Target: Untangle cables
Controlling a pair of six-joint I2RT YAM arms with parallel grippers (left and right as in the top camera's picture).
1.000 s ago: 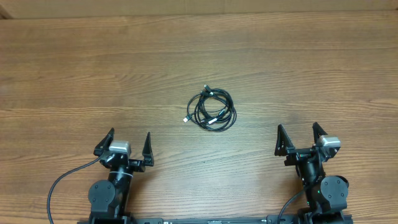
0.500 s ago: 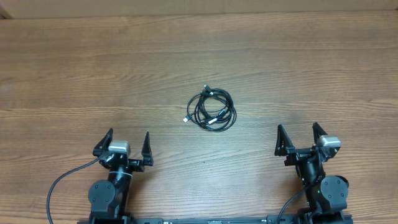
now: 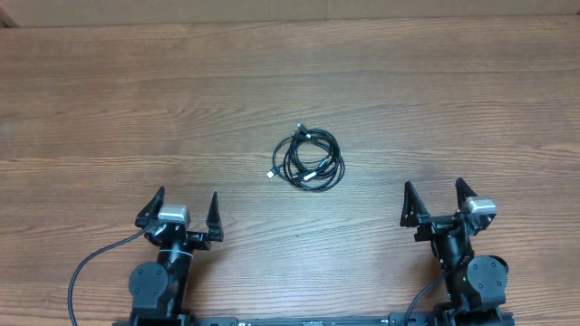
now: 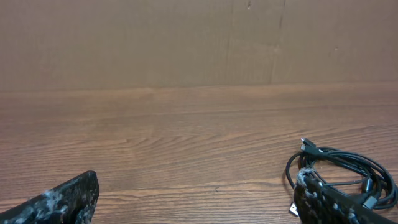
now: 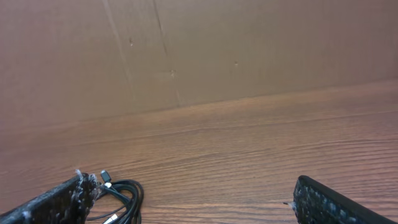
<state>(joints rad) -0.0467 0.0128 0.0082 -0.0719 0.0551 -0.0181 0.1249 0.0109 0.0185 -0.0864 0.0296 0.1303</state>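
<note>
The cables (image 3: 311, 160) lie in one small black coil at the middle of the wooden table, with a silver-tipped plug (image 3: 272, 172) sticking out at its left. My left gripper (image 3: 186, 207) is open and empty near the front left, well short of the coil. My right gripper (image 3: 433, 196) is open and empty near the front right. The coil also shows at the lower right of the left wrist view (image 4: 348, 174), partly behind a fingertip, and at the lower left of the right wrist view (image 5: 121, 200).
The wooden table (image 3: 136, 109) stretches bare around the coil. A brown cardboard wall (image 4: 186, 43) stands along the far edge. A thick black arm wire (image 3: 91, 272) loops at the front left.
</note>
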